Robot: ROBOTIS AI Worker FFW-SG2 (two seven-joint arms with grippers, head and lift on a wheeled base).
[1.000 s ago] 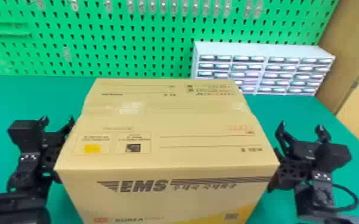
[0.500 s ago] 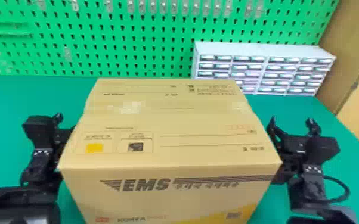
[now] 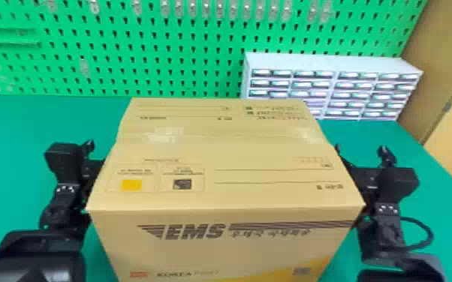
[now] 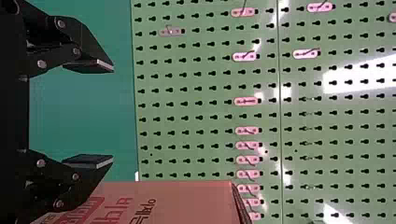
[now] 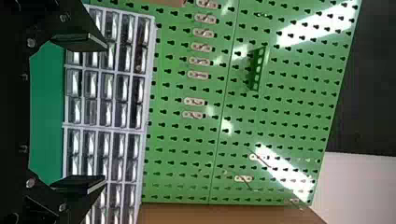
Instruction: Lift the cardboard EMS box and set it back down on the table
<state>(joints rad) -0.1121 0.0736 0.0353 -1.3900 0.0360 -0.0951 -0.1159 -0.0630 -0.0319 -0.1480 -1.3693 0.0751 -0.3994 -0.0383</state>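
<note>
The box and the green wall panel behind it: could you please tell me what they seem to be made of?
The box looks like matte tan cardboard, judging by its crisp folded edges and printed faces. The wall panel is probably painted metal, given its regular holes and glossy reflections, though plastic is possible.

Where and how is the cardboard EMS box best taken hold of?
Probably by its opposite side walls, with the left gripper pressing inward from the left and the right gripper from the right. The box looks far too broad for one gripper's open fingers, its flat top shows no handle, and the grippers flank it.
</note>
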